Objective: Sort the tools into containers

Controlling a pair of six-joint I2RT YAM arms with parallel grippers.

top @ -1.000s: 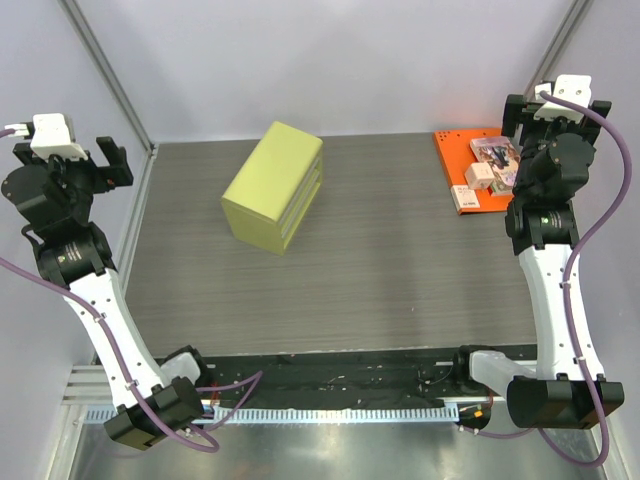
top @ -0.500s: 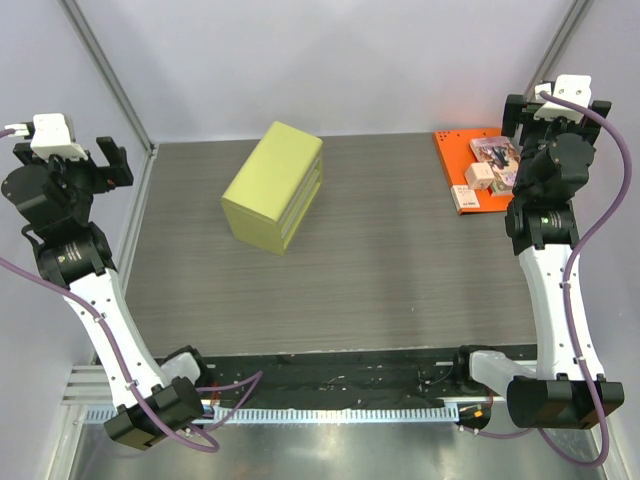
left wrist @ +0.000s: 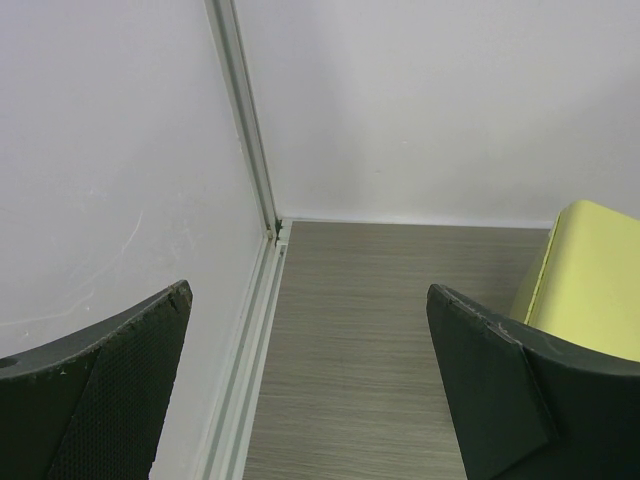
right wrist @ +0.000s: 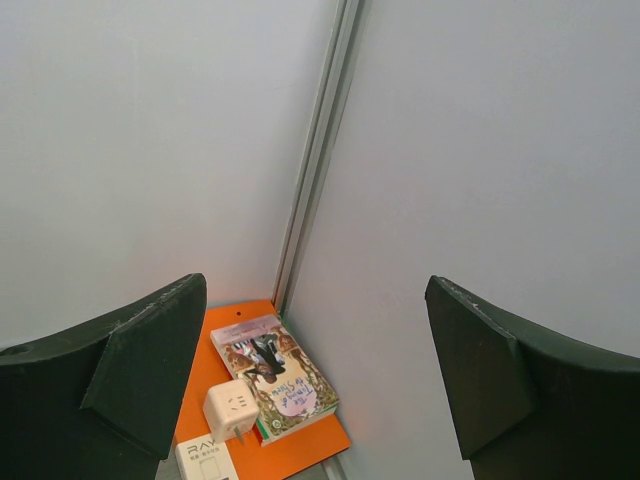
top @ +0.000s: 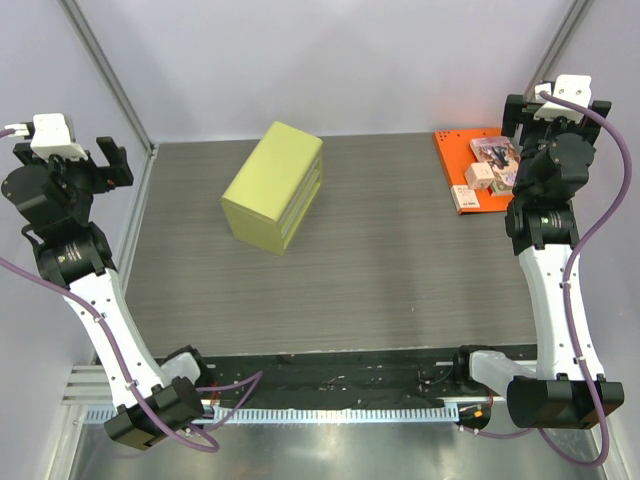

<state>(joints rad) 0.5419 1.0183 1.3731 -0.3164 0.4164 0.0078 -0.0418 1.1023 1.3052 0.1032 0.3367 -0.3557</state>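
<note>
Both wide open, empty: left gripper [left wrist: 308, 300] hovers; right gripper [right wrist: 315, 285] should drop squarely over the far-right corner's charger [right wrist: 228, 412].

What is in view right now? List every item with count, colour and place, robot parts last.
table: one, dark grey woodgrain, under everything
yellow-green box: one, far left of the table's centre
orange tray: one, far right corner
booklet: one, multicoloured cover, on the tray's far part
white adapter: one, on the tray, just nearer than the booklet
white carton: one, on the tray's near end
left gripper: one, black fingers, open, raised at the left edge
right gripper: one, black fingers, open, raised over the tray corner
</note>
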